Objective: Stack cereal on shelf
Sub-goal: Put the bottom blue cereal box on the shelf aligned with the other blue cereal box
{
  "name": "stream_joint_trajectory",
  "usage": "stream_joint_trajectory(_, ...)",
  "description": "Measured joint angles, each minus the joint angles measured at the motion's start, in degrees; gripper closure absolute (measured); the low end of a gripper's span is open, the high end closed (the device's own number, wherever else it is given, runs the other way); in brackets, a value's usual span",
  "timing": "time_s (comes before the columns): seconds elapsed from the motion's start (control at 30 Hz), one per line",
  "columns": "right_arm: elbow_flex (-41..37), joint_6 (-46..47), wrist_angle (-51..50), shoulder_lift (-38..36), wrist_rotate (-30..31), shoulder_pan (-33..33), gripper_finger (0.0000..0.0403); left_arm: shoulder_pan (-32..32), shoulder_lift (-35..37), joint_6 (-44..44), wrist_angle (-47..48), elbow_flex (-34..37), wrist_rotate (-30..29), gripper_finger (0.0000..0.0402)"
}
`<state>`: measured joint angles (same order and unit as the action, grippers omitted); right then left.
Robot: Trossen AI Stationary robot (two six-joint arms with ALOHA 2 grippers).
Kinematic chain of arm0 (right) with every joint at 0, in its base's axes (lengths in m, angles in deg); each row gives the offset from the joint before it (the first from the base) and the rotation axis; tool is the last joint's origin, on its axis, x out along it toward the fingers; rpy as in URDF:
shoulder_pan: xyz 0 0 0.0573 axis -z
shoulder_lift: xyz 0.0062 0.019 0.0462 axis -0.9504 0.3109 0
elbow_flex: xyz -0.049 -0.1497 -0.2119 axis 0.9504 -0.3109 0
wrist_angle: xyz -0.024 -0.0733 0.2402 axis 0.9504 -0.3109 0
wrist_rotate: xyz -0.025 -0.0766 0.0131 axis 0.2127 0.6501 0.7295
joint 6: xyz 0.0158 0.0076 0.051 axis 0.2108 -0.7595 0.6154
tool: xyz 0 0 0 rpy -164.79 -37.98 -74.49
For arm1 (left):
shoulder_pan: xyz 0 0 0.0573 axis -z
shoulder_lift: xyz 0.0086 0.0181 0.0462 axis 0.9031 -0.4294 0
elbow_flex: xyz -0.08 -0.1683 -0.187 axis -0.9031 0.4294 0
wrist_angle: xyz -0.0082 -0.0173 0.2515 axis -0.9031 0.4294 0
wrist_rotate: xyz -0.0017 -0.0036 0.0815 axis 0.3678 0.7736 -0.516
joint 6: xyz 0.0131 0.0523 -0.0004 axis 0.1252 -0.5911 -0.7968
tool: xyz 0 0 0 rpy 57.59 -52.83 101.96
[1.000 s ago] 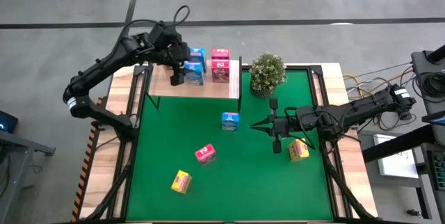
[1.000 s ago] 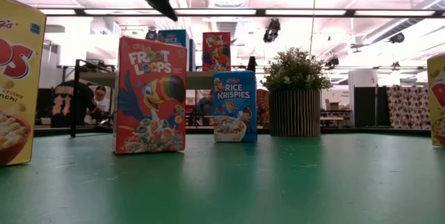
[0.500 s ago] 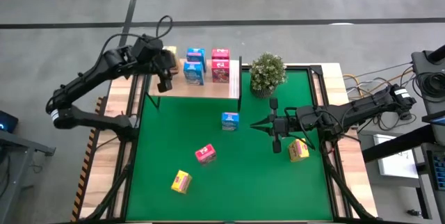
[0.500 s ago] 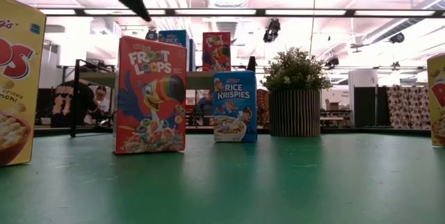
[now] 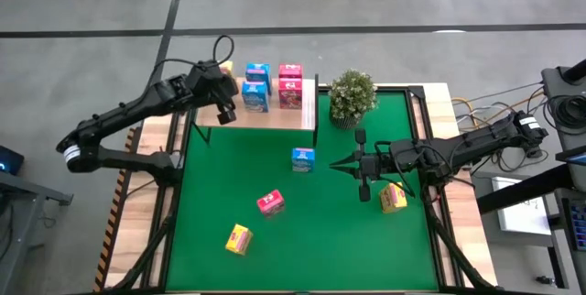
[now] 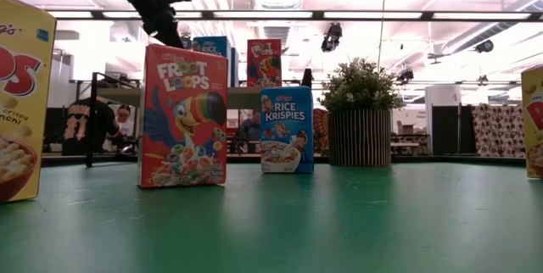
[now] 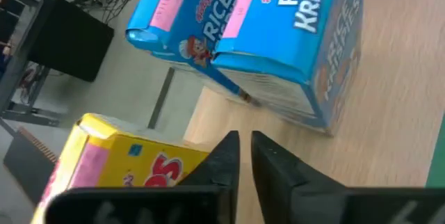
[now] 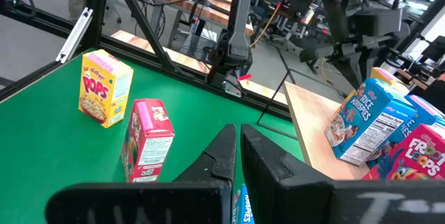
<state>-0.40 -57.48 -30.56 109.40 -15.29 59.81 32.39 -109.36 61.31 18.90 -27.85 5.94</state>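
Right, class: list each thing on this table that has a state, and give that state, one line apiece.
Left tool: shut, empty, above the shelf.
Right tool: shut, empty, above the mat.
Blue shelf boxes: upright.
Pink-red shelf boxes: upright.
Yellow shelf box: pose unclear.
Blue mat box: upright.
Pink-red mat box: upright.
Yellow mat boxes: upright.
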Motion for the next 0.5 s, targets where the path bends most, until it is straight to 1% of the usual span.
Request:
stream_joint_trajectory(0.1,0.0,0.0,0.0,0.0,0.0,0.0,0.0390,0.0,-0.6,1.4,0.0,-0.3,2.3,0.0398)
stream_joint_trajectory(0.2,0.0,-0.1,0.0,0.0,0.0,0.0,0.0390,0.0,-1.3,2.3,-0.3,-0.6,4.5,0.0399)
stream_joint_trajectory(0.5,0.0,-0.1,0.0,0.0,0.0,0.0,0.0390,0.1,-2.6,3.6,-0.7,-0.7,4.6,0.0401)
